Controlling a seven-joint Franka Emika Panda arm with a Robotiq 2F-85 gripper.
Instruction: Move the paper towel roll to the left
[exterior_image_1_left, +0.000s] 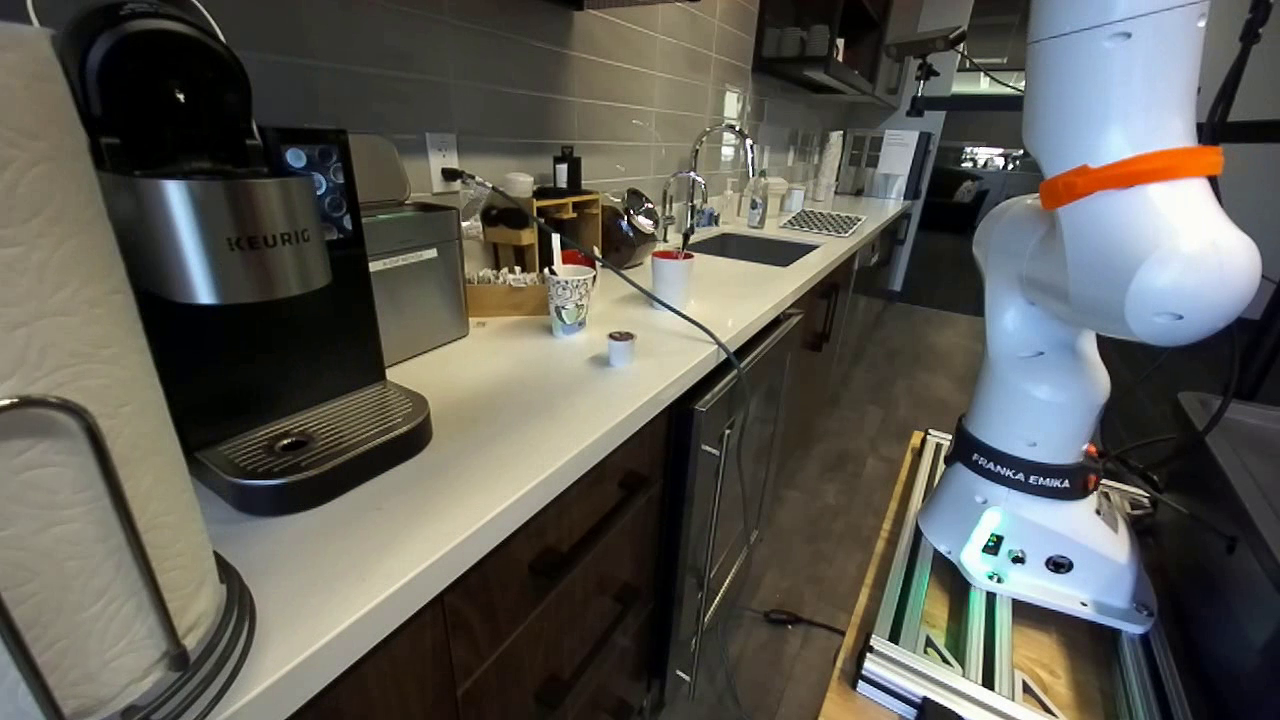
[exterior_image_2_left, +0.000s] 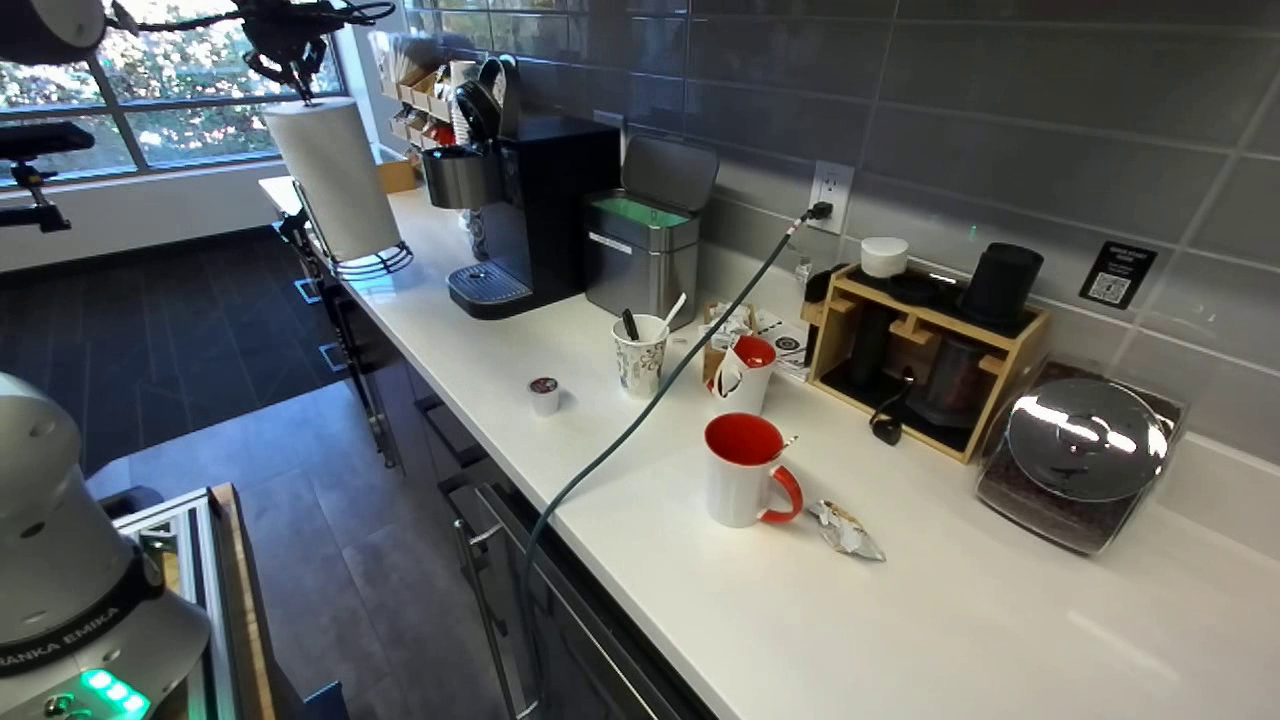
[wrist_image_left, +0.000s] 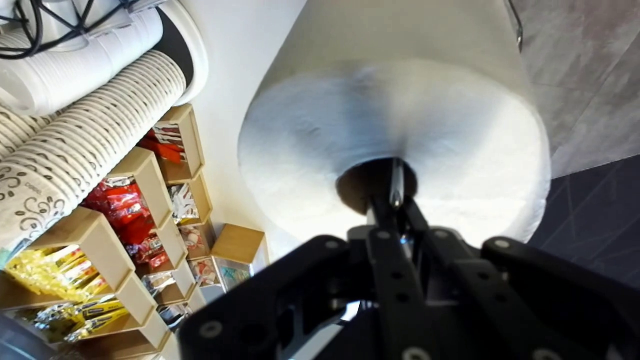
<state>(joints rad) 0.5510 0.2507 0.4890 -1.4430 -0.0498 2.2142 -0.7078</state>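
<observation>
"Wrist view: what has the pincer (wrist_image_left: 395, 204) got?"

"It's closed, and pinched, as far as I can judge, on the metal post (wrist_image_left: 397, 176) in the core (wrist_image_left: 356, 187) of the paper towel roll (wrist_image_left: 410, 115). The roll is right under it."

"And from outside?"

"In an exterior view the roll is straight below the pincer, with the wire base (exterior_image_2_left: 375, 262) lower down, near the edge of the counter (exterior_image_2_left: 470, 350). I can't tell whether the base is lifted or resting, nor whether the roll truly leans or only looks so."

"So which step are we on?"

"The grip is on, I'd say, and the shift sideways is the step in hand. How much of it is done I can't tell."

"What does the next move want?"

"A tight pinch and a slow move left, low, then the base set down flat. The hold is at the very top, so I'd expect swinging or tipping if hurried."

"Anything to mind?"

"The coffee machine (exterior_image_2_left: 560, 200), below the pincer and off to one side, and the stacked cups (wrist_image_left: 97, 127), left of the pincer in the wrist view."
</observation>
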